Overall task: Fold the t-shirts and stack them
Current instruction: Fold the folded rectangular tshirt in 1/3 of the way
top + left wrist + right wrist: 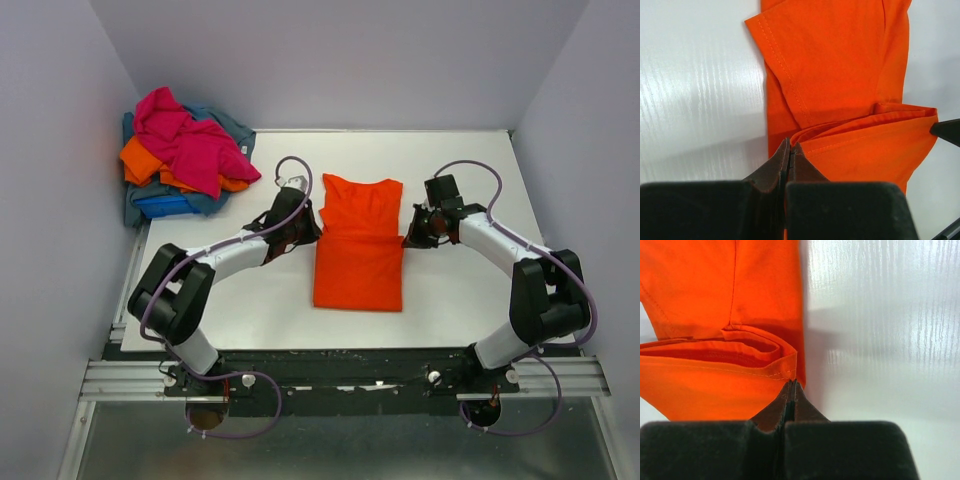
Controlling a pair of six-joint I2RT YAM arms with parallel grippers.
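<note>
An orange t-shirt (358,245) lies in the middle of the white table (470,300), collar towards the far side, its lower part folded up over itself. My left gripper (306,228) is shut on the left corner of the folded hem, seen in the left wrist view (790,148). My right gripper (414,232) is shut on the right corner of the same hem, seen in the right wrist view (791,385). The hem edge (740,367) stands slightly raised off the layer below. A pile of other t-shirts sits at the back left: magenta-pink (192,142), orange (143,160), royal blue (165,206), grey-blue (228,124).
Grey walls close the table in on the left, back and right. The arm bases and a metal rail (340,378) run along the near edge. The pile overhangs the table's back left corner.
</note>
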